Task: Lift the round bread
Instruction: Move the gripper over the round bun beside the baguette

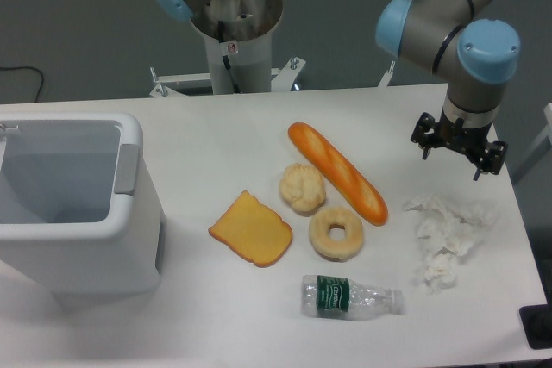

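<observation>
We log the hand (459, 154) hanging above the right side of the worktop (198, 140), fingers spread apart and holding nothing. The round bread (303, 188) sits near the middle of the worktop, well apart from the hand.

It is crowded: the baguette (338, 171) lies just beside it on the right, possibly touching, though the view does not settle that. The ring doughnut (336, 233) sits close below it, and the toast slice (251, 229) lies to its lower left.

We judge the approach has not begun; the grasp is not yet attempted.

The next move calls for travel left, centring over the bun, then a descent with the fingers turned to slip clear of the baguette and doughnut.

Crumpled tissue (447, 237) lies below the hand; 1 bottle (350, 296) and 1 bin (73, 200) stay out of the path.
</observation>
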Controlling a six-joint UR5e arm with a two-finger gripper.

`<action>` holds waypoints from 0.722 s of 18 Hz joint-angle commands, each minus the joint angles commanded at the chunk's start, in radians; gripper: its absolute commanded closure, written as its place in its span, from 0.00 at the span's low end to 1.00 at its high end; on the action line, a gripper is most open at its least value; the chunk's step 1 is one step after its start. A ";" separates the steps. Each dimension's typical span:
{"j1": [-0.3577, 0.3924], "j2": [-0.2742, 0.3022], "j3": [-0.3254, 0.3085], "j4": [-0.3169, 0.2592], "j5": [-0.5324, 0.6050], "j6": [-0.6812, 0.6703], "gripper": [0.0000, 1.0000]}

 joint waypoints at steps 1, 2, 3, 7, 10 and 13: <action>-0.005 -0.002 -0.002 0.000 0.003 -0.002 0.00; -0.008 -0.002 -0.002 0.000 -0.001 -0.002 0.00; -0.009 -0.002 -0.002 0.000 0.002 -0.009 0.00; -0.054 0.006 -0.058 0.006 -0.005 -0.093 0.00; -0.106 0.014 -0.121 0.009 -0.020 -0.139 0.00; -0.153 0.043 -0.167 0.005 -0.034 -0.189 0.00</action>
